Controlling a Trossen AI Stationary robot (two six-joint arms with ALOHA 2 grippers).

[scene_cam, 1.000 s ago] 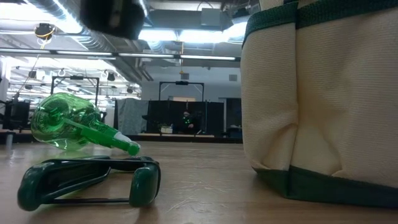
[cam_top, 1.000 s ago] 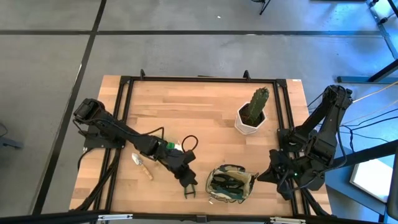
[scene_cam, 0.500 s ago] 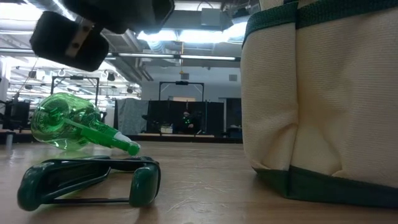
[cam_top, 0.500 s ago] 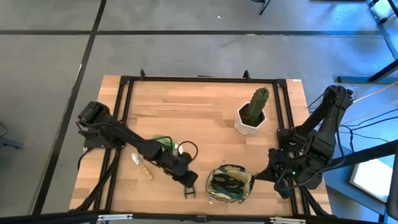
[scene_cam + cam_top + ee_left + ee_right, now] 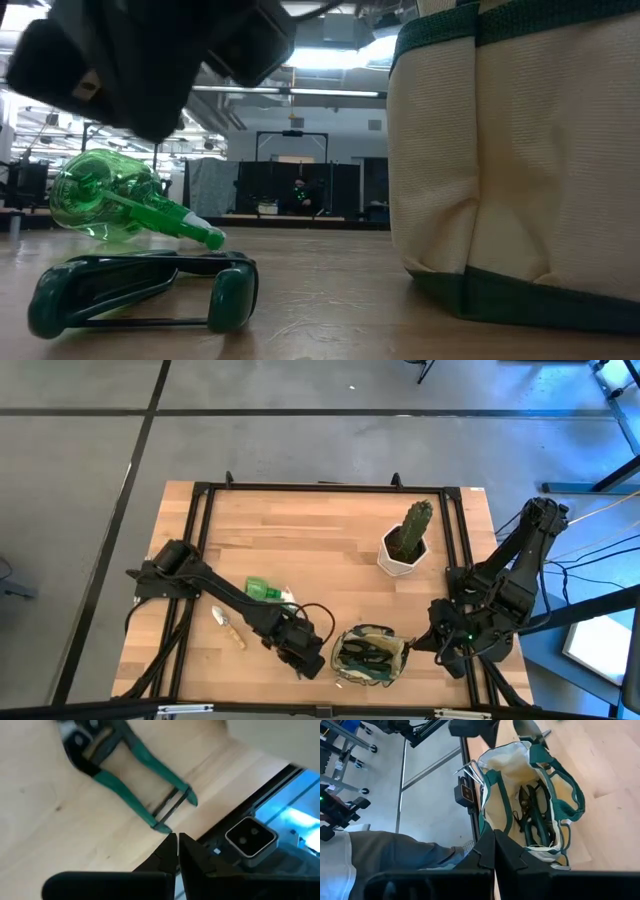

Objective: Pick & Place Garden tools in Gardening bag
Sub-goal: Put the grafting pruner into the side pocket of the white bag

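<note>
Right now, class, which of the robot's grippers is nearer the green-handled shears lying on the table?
Left. The left gripper hovers shut just beside the shears; the right gripper waits beyond the gardening bag, at the table's right edge.

Robotics lab: exposed ceiling ducts (image 5: pixel 150 65), strip lights (image 5: pixel 280 90), black metal frames (image 5: pixel 292 135), grey floor (image 5: pixel 300 440) beyond tabletop (image 5: pixel 300 540).

High view hung above, looked straight down on whole table (image 5: pixel 300 535). Low view sat at table top, very close, looked level across wood into room. Left wrist view looked down, close on shears (image 5: pixel 131 785); low view showed same shears (image 5: pixel 140 290). Right wrist view looked down into gardening bag (image 5: pixel 530 805); high view (image 5: pixel 372 655) and low view (image 5: pixel 520 160) shared it.
</note>
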